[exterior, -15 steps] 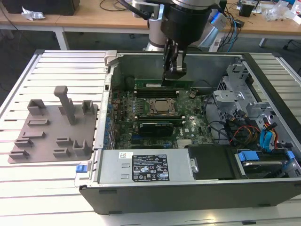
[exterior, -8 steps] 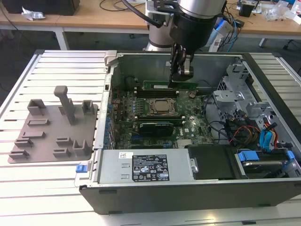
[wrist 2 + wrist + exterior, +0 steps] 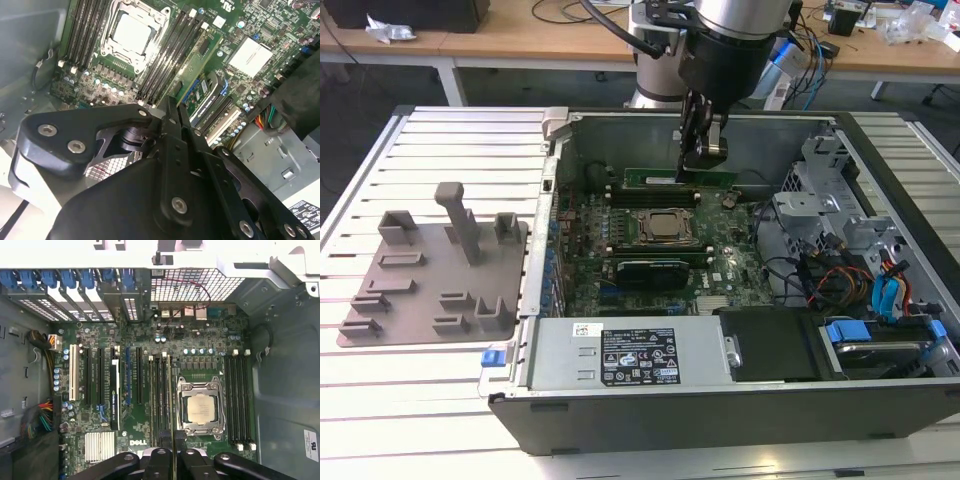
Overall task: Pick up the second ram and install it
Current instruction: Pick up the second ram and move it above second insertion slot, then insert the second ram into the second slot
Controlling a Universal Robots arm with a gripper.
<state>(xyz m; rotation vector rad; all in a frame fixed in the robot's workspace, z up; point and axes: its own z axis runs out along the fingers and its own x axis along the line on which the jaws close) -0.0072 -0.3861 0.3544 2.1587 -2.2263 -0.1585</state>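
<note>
The second ram (image 3: 655,178) is a long green stick held on edge inside the open computer case, up in the air over the memory slots on the near side of the processor (image 3: 665,226). My gripper (image 3: 703,160) comes down from above and is shut on the stick's upper edge, at about its middle. In the first wrist view the ram (image 3: 171,390) shows edge-on as a thin line running out from the gripper (image 3: 172,460) along the black slots beside the processor (image 3: 201,410). The second wrist view shows the ram (image 3: 200,55) slanting away from the gripper (image 3: 172,105). It sits in no slot.
A black expansion card (image 3: 650,272) lies on the near side of the processor. Drive cage and cables (image 3: 840,250) fill the case's right in the exterior view, the power supply (image 3: 630,355) its front. A grey moulded fixture (image 3: 430,270) rests on the slatted table at the exterior view's left.
</note>
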